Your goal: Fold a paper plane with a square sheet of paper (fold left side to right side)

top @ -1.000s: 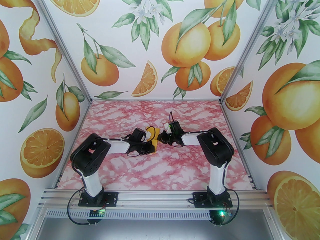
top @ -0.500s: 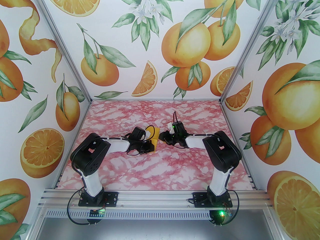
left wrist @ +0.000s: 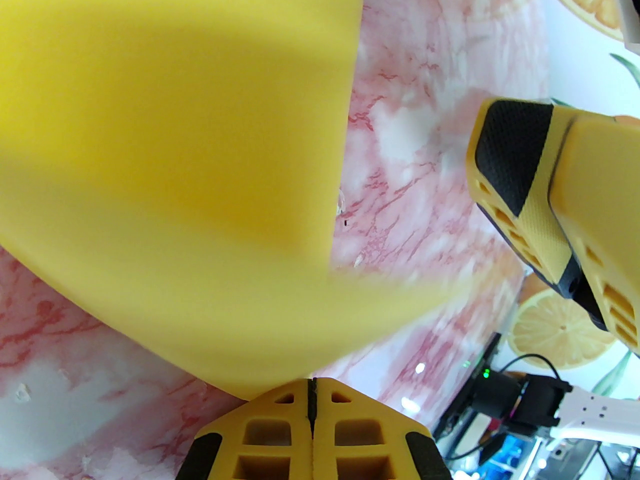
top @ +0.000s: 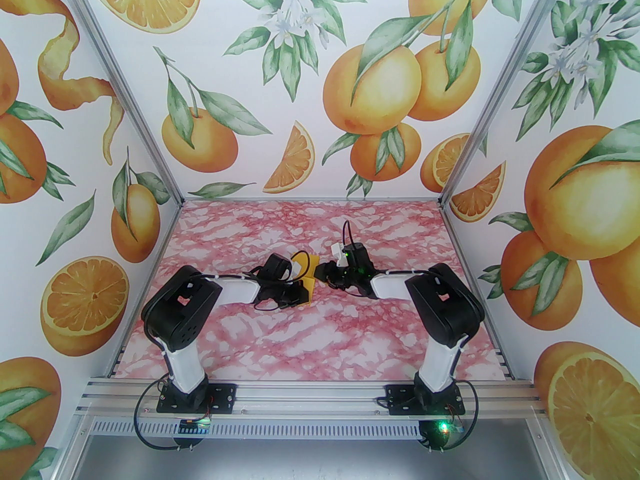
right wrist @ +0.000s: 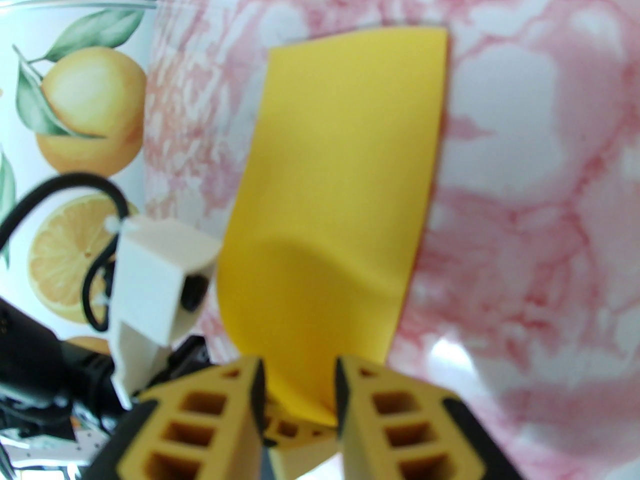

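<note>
Left wrist view sets the left gripper [left wrist: 311, 393] at the bottom edge. Its two yellow fingers are pressed flat together on the near edge of the square sheet of paper [left wrist: 175, 143]. From that pinch the yellow sheet rises and bows over in a soft curve, not a sharp crease, with one straight edge hanging above the pink marbled table [left wrist: 425, 143].

From the right wrist, the right gripper [right wrist: 299, 368] has its fingers spread with a clear gap. The rounded lower end of the sheet shows in that gap, but whether either pad touches it I cannot tell. Beyond them the paper runs away over the table to a square far corner.

Seen from above, both grippers face each other near the middle of the table with the paper between them — the left arm comes in from the left, the right from the right.
</note>
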